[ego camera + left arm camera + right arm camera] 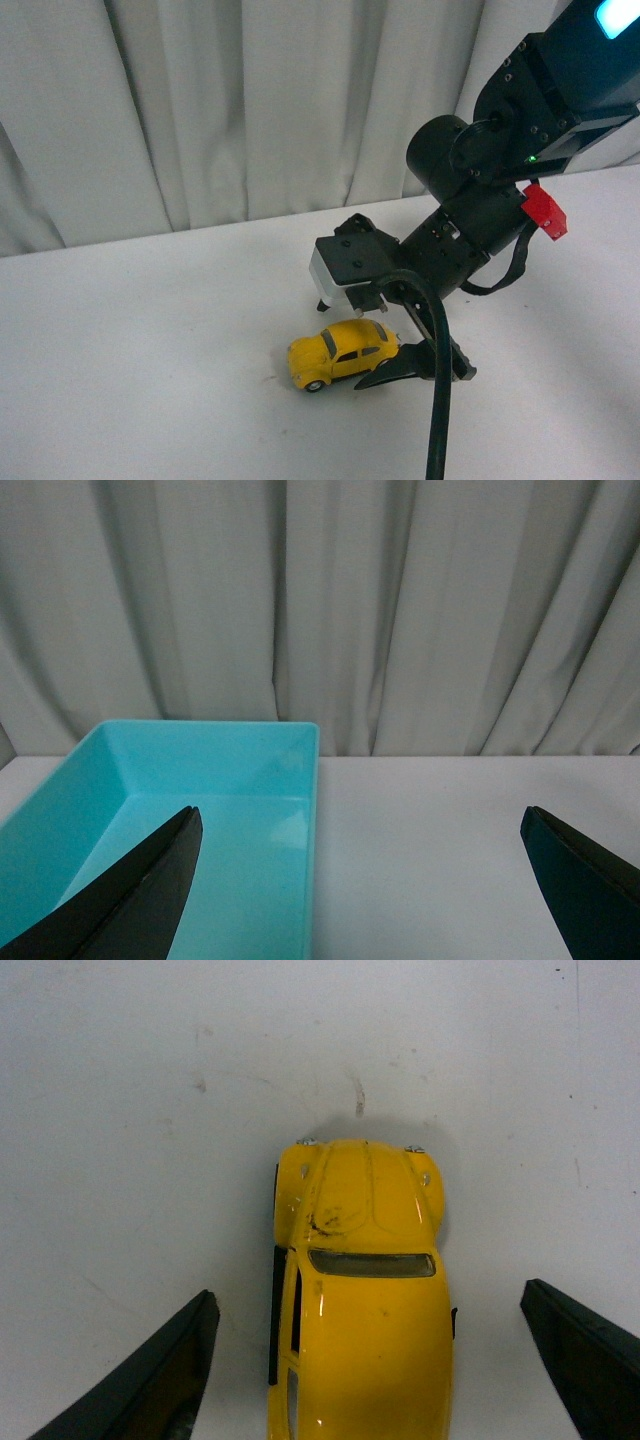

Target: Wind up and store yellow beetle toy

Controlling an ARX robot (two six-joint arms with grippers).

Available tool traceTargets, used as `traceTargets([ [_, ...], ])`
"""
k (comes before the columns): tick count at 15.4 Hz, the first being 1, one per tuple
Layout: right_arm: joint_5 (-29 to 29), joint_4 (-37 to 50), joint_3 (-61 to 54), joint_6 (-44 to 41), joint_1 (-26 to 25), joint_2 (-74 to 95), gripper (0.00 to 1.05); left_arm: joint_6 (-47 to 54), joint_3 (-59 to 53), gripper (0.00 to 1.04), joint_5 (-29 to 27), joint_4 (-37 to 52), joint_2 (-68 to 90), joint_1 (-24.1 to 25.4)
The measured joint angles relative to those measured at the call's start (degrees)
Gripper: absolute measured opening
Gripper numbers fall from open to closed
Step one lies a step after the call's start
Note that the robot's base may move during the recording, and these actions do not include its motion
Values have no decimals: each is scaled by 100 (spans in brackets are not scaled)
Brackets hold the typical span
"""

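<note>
Front view, nearest first: a black cable [437,420] is being recorded hanging down from the right arm. Just beyond it, the yellow beetle toy [343,353] is being seen standing on its wheels on the white worktop [130,360], a little right of centre. The right pincer [365,345] is being held low over the toy with its fingers spread. Open worktop is being noted to the left of the toy and in front of it. The far edge of the worktop is being met by a pale curtain [230,110].

Right wrist view: the toy [368,1350] is being framed between the two dark fingertips [160,1370]. A strip of bare worktop [120,1110] is being shown on each side of the car, so no contact is being made. Beyond the car's rounded end, only faintly scuffed surface is being seen.

Left wrist view: the left pincer [360,815] is being held spread, with nothing between its fingers. Beyond one finger, an open turquoise bin [210,760] is being seen on the worktop [440,850]. Bare surface is being noted alongside the bin's long wall. The curtain [400,610] is being seen hanging behind the bin's far wall.
</note>
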Motion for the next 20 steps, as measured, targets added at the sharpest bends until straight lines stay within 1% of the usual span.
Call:
traceTargets([
  [3, 59, 15, 0, -2, 2, 0, 55, 0, 0, 98, 0, 0, 0, 0],
  [5, 59, 31, 0, 0, 26, 0, 41, 0, 0, 98, 0, 0, 0, 0],
  [8, 85, 105, 0, 28, 83, 0, 39, 0, 0, 98, 0, 0, 0, 0],
  [15, 55, 599, -251, 719, 118, -7, 39, 0, 0, 98, 0, 0, 0, 0],
  [20, 85, 704, -387, 815, 111, -79, 39, 0, 0, 98, 0, 0, 0, 0],
])
